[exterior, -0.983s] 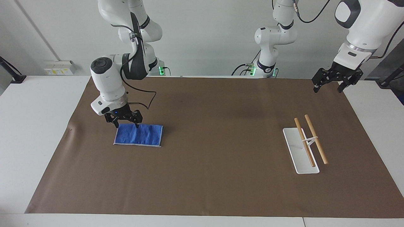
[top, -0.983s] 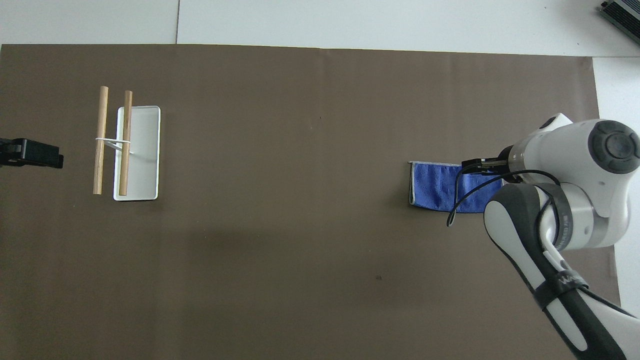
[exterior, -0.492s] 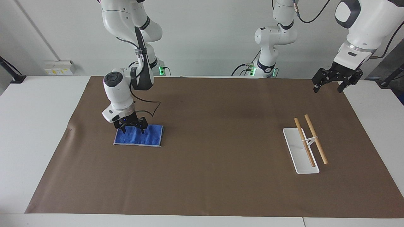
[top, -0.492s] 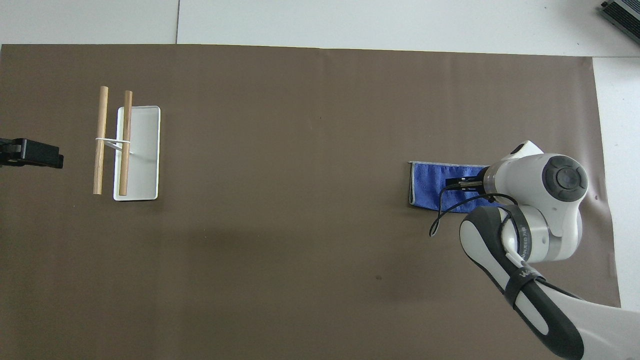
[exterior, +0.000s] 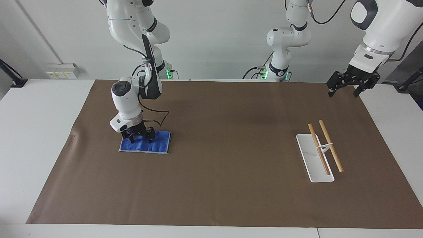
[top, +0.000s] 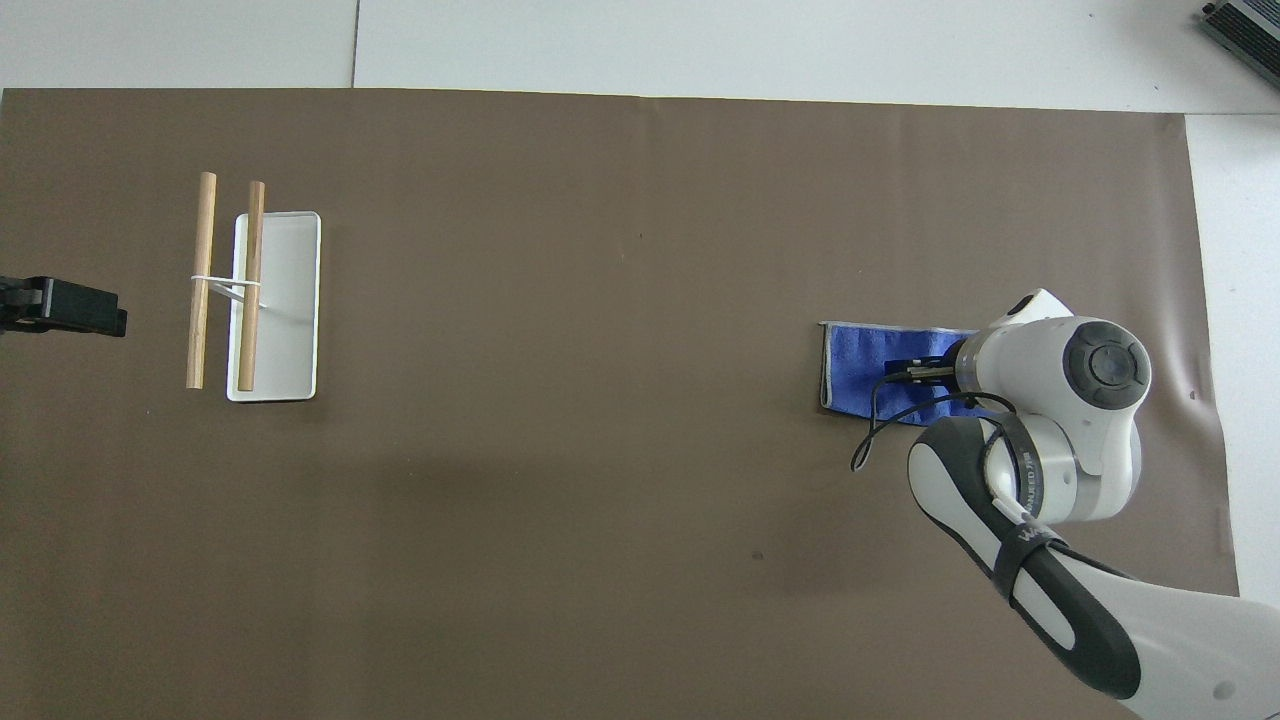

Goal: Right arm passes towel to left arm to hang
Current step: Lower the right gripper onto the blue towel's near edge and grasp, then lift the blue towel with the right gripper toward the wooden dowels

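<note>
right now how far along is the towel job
Early. Done: the right gripper is down on the towel, which lies flat on the mat. Under way: its fingers straddle the cloth, no lift yet. Left: the handover to the left gripper, waiting open over the mat's short edge, then hanging on the rack.

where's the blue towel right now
The blue towel lies flat on the brown mat toward the right arm's end of the table, with the right gripper down on it.

My blue towel [exterior: 145, 142] w/ pale grey edging lies flat & folded on the brown mat, toward my right arm's [exterior: 132, 79] end of the table. Left arm [exterior: 380, 29] waits, raised.
</note>
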`<action>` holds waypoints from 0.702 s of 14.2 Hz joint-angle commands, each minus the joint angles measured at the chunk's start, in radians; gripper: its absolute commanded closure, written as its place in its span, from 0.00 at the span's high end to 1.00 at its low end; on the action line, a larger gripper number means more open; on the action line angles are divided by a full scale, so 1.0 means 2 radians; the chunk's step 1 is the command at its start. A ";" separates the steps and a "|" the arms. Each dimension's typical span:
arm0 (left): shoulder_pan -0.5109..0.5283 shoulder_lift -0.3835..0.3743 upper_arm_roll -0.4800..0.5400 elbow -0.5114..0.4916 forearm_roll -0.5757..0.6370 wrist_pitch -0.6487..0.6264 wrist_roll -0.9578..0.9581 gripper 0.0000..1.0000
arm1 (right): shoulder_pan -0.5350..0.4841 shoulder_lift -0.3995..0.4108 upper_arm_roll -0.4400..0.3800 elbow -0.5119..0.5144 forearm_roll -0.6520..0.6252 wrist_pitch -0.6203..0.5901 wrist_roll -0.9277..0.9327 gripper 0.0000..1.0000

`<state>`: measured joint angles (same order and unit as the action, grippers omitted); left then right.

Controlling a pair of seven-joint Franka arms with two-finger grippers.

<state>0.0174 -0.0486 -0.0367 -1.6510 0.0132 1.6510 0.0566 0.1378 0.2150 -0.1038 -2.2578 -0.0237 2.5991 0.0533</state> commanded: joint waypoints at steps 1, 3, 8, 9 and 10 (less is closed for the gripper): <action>0.004 -0.013 -0.003 -0.012 0.003 -0.004 -0.005 1.00 | -0.002 0.001 0.001 -0.005 0.029 0.005 -0.009 0.00; 0.004 -0.013 -0.003 -0.012 0.003 -0.004 -0.005 1.00 | 0.002 -0.002 0.002 0.003 0.049 -0.010 -0.013 0.00; 0.004 -0.013 -0.003 -0.012 0.003 -0.004 -0.005 1.00 | 0.002 -0.026 0.040 0.052 0.052 -0.075 -0.039 0.00; 0.004 -0.013 -0.003 -0.012 0.003 -0.004 -0.005 1.00 | 0.002 -0.032 0.047 0.059 0.065 -0.085 -0.039 0.00; 0.004 -0.013 -0.004 -0.012 0.003 -0.004 -0.006 1.00 | 0.002 -0.039 0.052 0.068 0.089 -0.096 -0.041 0.00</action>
<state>0.0174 -0.0486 -0.0367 -1.6510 0.0132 1.6510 0.0565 0.1454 0.1740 -0.0176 -2.1509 0.0783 2.4618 0.0181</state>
